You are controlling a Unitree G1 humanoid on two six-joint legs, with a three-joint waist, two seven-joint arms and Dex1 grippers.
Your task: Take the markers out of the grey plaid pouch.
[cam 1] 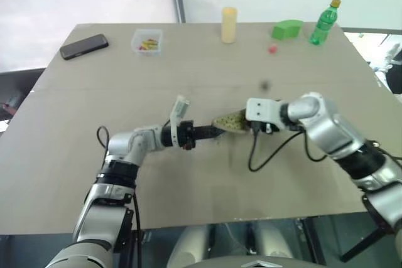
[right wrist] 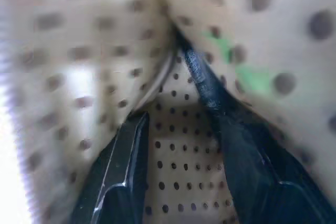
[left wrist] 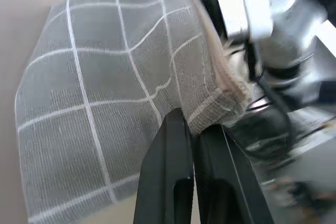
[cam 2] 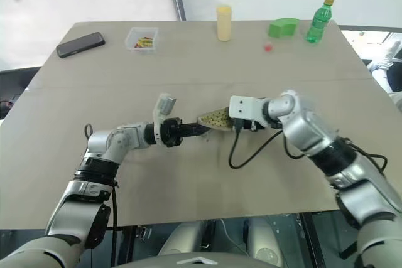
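The grey plaid pouch is held above the middle of the tabletop, between the two claws. The left claw points level toward the right, its two black fingers pressed together on the pouch's stitched corner seam. The right claw reaches down and leftward into the pouch's open mouth, its fingers standing apart inside, spreading the lining; whether they clamp anything cannot be told. The outer fabric is a soft woven grey with thin white grid lines, creased and bulging; the lining is cream with dark dots. A blurred bright green patch shows against the lining, probably a marker. The tabletop is a plain beige board with a seam running across it; its near and middle areas lie bare around the arms. Along the far edge, well apart from the pouch, stand a black phone, a clear plastic box, a pale yellow cylinder, a green block, a small red piece and a green bottle.
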